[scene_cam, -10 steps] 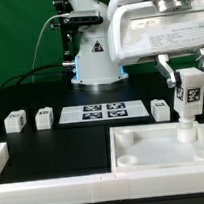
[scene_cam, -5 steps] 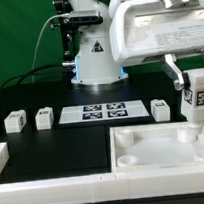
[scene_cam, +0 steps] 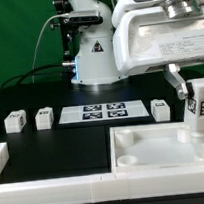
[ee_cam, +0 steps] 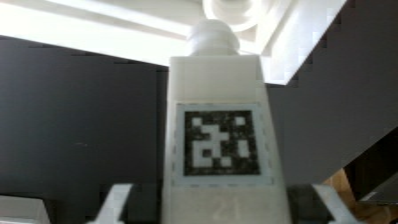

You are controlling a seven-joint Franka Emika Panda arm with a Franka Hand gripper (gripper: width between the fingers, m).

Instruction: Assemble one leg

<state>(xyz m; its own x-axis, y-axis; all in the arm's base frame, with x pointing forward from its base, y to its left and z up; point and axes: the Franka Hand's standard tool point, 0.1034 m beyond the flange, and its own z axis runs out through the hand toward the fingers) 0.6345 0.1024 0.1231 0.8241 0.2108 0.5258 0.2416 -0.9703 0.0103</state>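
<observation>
My gripper (scene_cam: 194, 86) is shut on a leg (scene_cam: 200, 105), a short white post with a black-and-white tag on its face. It holds the leg roughly upright, peg end down. The peg is at the near corner socket, on the exterior view's right, of the large white tray (scene_cam: 145, 162). I cannot tell whether the peg is inside the socket. In the wrist view the leg (ee_cam: 222, 120) fills the middle, with its tag facing the camera. The gripper (ee_cam: 226, 205) has a finger on either side of the leg's near end. The tray corner (ee_cam: 249, 25) lies beyond the leg's tip.
Three more tagged legs (scene_cam: 12, 122) (scene_cam: 43, 117) (scene_cam: 160, 109) stand on the black table in a row with the marker board (scene_cam: 103, 112). The robot base (scene_cam: 94, 60) stands behind. A white rail (scene_cam: 57, 184) runs along the front edge.
The gripper has carried the leg toward the exterior view's right and downward, bringing its peg lower over the tray's corner socket. The loose legs have not moved.
</observation>
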